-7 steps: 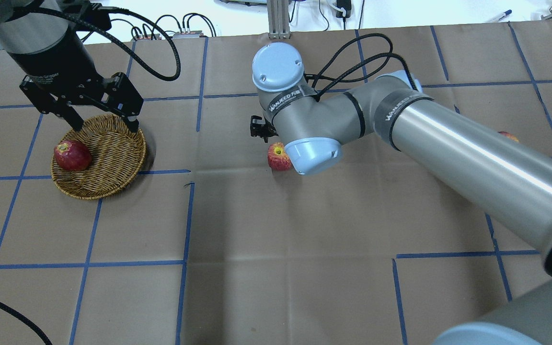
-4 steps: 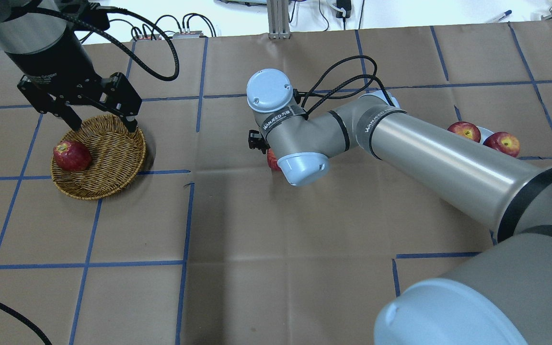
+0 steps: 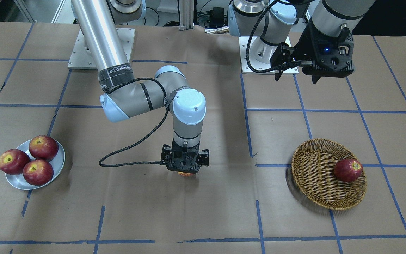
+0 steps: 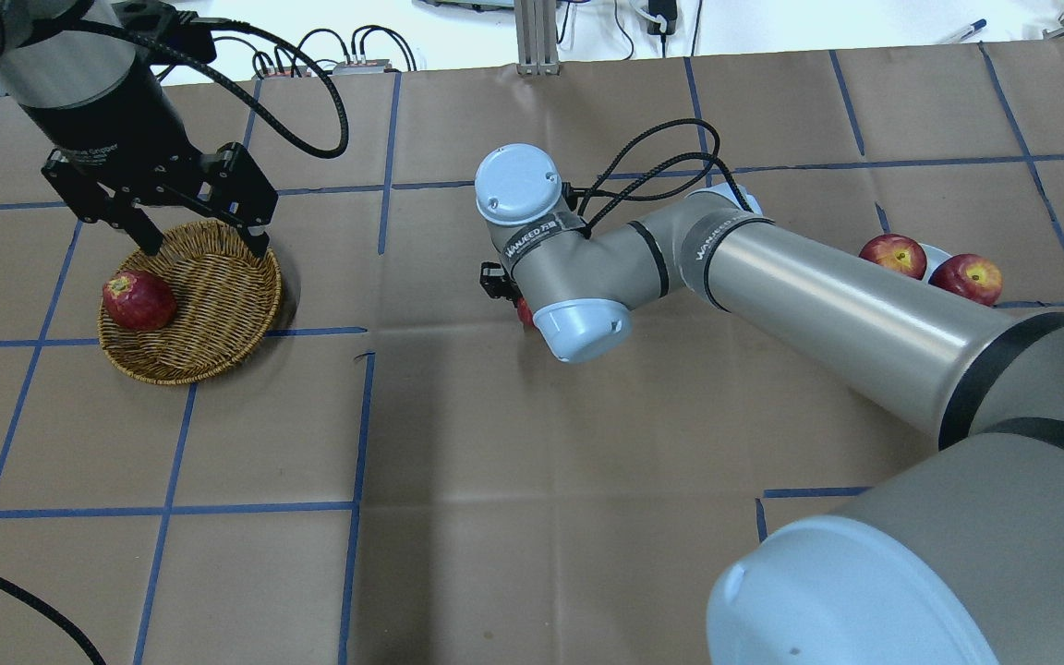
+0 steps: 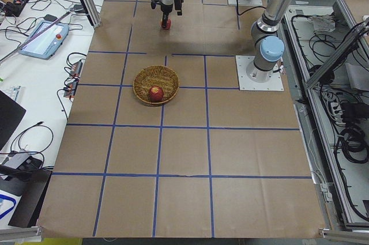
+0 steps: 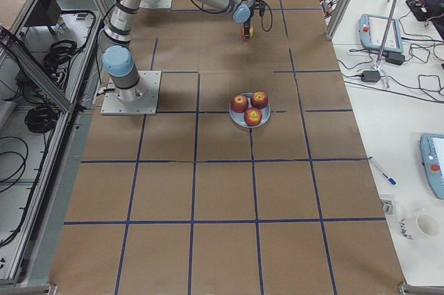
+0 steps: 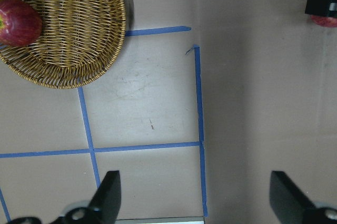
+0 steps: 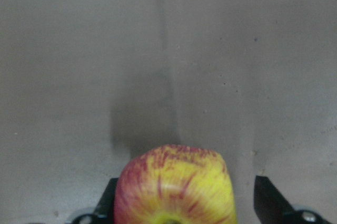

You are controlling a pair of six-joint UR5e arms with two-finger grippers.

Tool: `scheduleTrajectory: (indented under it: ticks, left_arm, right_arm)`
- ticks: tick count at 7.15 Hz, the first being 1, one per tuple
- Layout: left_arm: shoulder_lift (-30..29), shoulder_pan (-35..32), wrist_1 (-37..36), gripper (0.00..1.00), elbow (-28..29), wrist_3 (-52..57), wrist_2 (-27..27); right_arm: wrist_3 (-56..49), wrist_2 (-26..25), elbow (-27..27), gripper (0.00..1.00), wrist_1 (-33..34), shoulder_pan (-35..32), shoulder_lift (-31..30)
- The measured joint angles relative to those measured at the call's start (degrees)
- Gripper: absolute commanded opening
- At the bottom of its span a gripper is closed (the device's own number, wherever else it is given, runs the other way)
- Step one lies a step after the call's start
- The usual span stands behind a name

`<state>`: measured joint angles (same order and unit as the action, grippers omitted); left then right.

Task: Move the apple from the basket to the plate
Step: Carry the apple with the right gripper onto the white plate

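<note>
The apple (image 8: 176, 187), red with a large yellow streaked patch, sits on the brown paper at the table's middle. It shows as a sliver in the front view (image 3: 187, 174) and the overhead view (image 4: 524, 315). My right gripper (image 3: 185, 165) stands straight over it, open, one finger (image 8: 266, 197) on each side, with a gap showing on one side. My left gripper (image 4: 207, 245) is open and empty above the far rim of the wicker basket (image 4: 183, 369). The pale blue plate (image 3: 60, 165) lies far off on my right.
A dark red apple (image 4: 138, 300) lies in the basket (image 3: 324, 204). Three red apples (image 3: 38, 172) fill the plate. The right arm's long forearm (image 4: 818, 296) spans the table from the right. Blue tape lines grid the brown paper.
My right arm has come down over the apple, which now hides under the wrist in the overhead view. The plate's apples came into view. My left gripper barely moved.
</note>
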<state>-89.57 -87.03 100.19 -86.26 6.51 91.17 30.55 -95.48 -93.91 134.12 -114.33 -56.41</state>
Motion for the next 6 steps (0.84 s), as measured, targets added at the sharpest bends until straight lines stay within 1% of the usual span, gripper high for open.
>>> scheduleTrajectory:
  ticks: [2,3,4,5,6]
  left_arm:
    - [0.0,0.0,-0.1,0.99,0.0,-0.3,0.0]
    - [0.0,-0.1,-0.1,0.99,0.1,-0.4,0.0]
    - [0.0,-0.1,-0.1,0.99,0.1,-0.4,0.0]
    - [0.1,0.0,-0.1,0.99,0.1,-0.4,0.0]
    - [0.0,0.0,-0.1,0.99,0.1,-0.4,-0.1]
  right_arm:
    - [-0.2,0.0,0.4,0.37,-0.3,0.5,-1.7]
    - [-1.0,0.0,0.4,0.37,-2.2,1.7,-4.7]
    - [-3.4,0.1,0.1,0.37,-6.2,4.0,-9.0]
    - [-8.2,0.2,-0.2,0.37,-11.4,8.2,-13.8]
    - [-15.0,0.7,-0.8,0.37,-16.2,13.9,-18.3]
